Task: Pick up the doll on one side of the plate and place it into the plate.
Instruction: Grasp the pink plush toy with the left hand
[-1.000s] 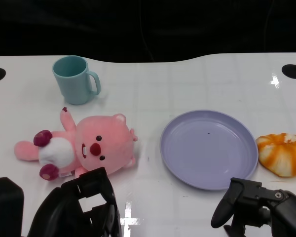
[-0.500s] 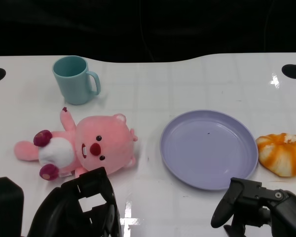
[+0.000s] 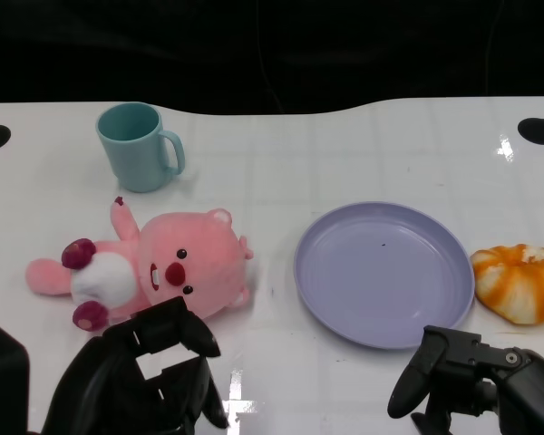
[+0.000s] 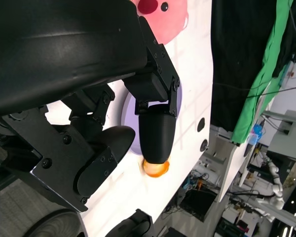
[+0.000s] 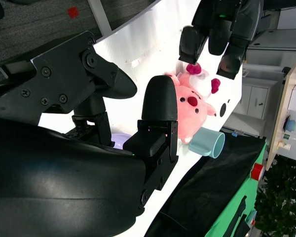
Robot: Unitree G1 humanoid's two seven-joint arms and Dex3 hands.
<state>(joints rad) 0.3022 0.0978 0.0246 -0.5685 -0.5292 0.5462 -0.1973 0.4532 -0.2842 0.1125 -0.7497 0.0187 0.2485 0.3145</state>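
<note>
The pink plush doll [image 3: 159, 270] lies on its back on the white table, left of the lilac plate [image 3: 383, 272], which holds nothing. My left hand [image 3: 136, 376] hovers just in front of the doll, fingers apart and holding nothing. My right hand [image 3: 476, 381] hangs near the table's front edge, in front of the plate, also holding nothing. In the right wrist view the doll [image 5: 187, 106] lies beyond my fingers [image 5: 159, 101], with the left hand [image 5: 219, 29] above it. The left wrist view shows the doll's face [image 4: 160, 12], part of the plate and the pumpkin toy past the shell.
A teal mug [image 3: 138, 145] stands behind the doll at the back left. An orange-and-white pumpkin toy [image 3: 519, 281] lies against the plate's right side. Black round holes [image 3: 537, 130] mark the table's far corners.
My left hand has shifted a little to the left and its fingers have spread out toward the doll. Doll, plate and right hand have not moved.
</note>
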